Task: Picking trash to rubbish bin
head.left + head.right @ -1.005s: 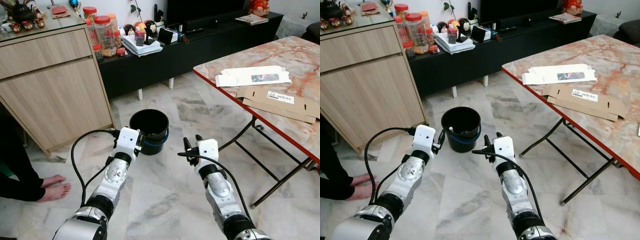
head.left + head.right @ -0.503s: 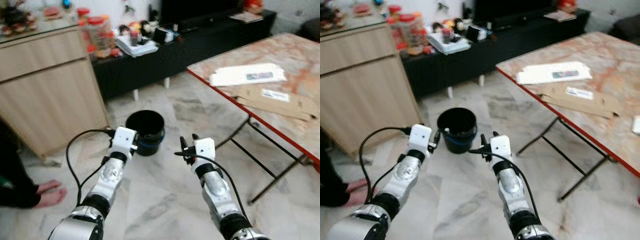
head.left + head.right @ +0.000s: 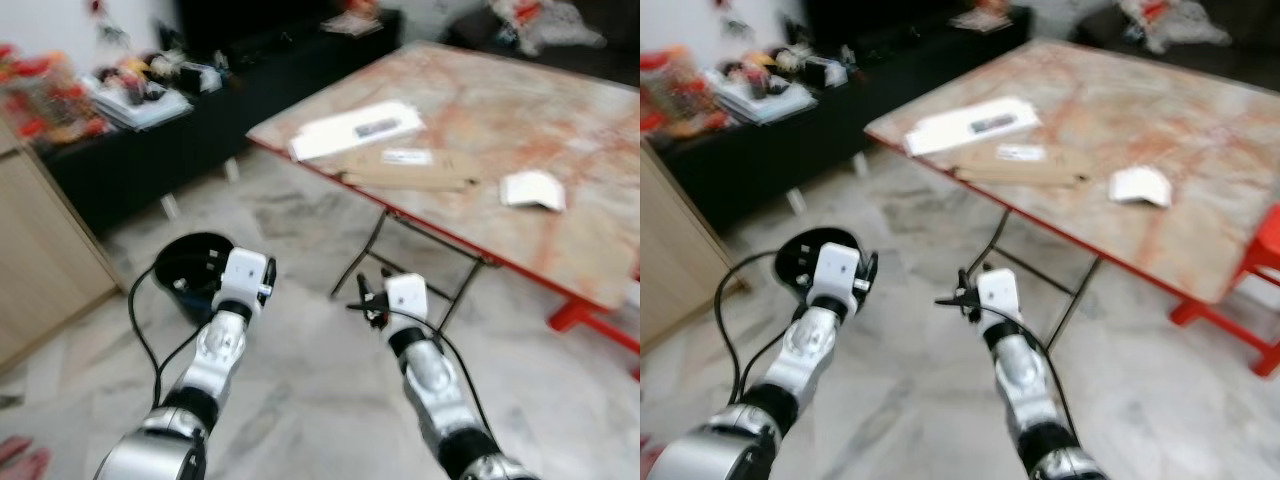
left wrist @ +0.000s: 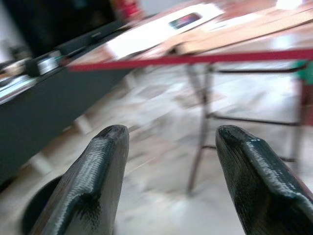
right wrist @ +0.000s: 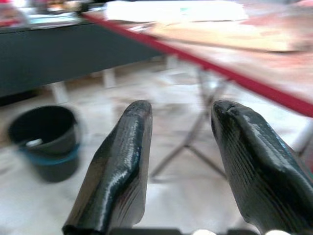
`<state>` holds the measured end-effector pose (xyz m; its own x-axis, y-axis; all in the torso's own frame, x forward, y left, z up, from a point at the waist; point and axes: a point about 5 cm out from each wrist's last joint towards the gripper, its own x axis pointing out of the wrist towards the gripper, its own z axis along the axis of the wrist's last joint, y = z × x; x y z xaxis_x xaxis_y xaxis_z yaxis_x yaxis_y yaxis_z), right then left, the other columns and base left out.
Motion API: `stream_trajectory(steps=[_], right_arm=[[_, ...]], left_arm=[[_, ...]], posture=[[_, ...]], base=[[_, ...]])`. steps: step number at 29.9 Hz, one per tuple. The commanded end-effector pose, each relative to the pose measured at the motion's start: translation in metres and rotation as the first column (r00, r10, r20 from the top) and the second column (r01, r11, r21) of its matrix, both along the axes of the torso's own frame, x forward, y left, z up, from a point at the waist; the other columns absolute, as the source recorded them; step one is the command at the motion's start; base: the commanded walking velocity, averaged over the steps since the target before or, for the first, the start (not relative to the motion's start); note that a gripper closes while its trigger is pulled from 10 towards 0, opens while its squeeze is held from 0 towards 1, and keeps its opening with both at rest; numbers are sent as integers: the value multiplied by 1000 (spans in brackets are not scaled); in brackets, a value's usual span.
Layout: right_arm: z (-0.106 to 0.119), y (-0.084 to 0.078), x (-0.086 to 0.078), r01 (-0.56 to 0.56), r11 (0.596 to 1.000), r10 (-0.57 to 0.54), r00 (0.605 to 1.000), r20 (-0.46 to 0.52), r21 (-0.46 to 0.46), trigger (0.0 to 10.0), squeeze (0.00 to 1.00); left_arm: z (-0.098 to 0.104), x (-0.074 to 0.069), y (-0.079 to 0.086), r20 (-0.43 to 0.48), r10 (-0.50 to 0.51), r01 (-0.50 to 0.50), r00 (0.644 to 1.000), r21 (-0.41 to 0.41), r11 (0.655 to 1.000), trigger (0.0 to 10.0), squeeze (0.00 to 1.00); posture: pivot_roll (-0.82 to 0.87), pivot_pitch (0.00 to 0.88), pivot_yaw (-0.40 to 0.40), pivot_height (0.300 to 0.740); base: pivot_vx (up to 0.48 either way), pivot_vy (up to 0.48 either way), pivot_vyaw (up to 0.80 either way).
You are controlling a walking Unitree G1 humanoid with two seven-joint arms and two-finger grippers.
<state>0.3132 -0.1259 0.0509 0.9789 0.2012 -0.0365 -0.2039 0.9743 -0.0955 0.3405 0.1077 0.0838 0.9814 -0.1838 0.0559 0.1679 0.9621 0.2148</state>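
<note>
The black rubbish bin (image 3: 188, 272) stands on the marble floor at the left, also seen in the right wrist view (image 5: 45, 138). On the marble table (image 3: 470, 95) lie a flat white box (image 3: 355, 127), a brown cardboard piece (image 3: 405, 172) and a small white packet (image 3: 533, 188). My left gripper (image 4: 171, 132) is open and empty, held beside the bin's right rim. My right gripper (image 5: 183, 107) is open and empty too, hovering over the floor (image 3: 300, 380) in front of the table's red edge. The picture is blurred.
The table's folding metal legs (image 3: 378, 235) stand just beyond my right gripper. A red stool (image 3: 598, 322) is at the right. A black TV console (image 3: 150, 120) with books runs along the back left, a wooden cabinet (image 3: 40, 250) at the left edge.
The camera has swung to the right: the table now sits in the middle and the cabinet has slid off to the left. Both arms keep the same pose, grippers still open.
</note>
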Motion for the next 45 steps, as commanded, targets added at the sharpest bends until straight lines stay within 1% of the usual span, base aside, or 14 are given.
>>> stream_trajectory(steps=[1, 21, 36, 41, 45], right_arm=[[3, 10, 2, -19, 1000, 19, 1000, 7, 21, 10000, 0], [3, 11, 0, -22, 1000, 22, 1000, 17, 23, 10000, 0], [4, 11, 0, -26, 999, 26, 999, 21, 21, 10000, 0], [3, 11, 1, -19, 999, 19, 1000, 16, 30, 10000, 0], [3, 10, 2, -13, 999, 13, 1000, 7, 32, 10000, 0]], left_arm=[[0, 1, 9, -4, 12, -12, 1000, 27, 1000, 10000, 0], [-1, 1, 8, -5, 10, -10, 1000, 28, 1000, 10000, 0], [-2, 1, 10, -21, 25, -25, 999, -11, 1000, 10000, 0], [-2, 1, 10, -26, 26, -27, 999, -12, 1000, 10000, 0], [-2, 1, 10, -31, 27, -27, 999, -14, 1000, 10000, 0]], posture=[[136, 22, 23, 740], [136, 26, 22, 740], [135, 26, 21, 740], [136, 24, 20, 740], [134, 23, 21, 740]], base=[[0, 0, -781], [0, 0, 0], [0, 0, 0], [0, 326, 0], [0, 404, -703]])
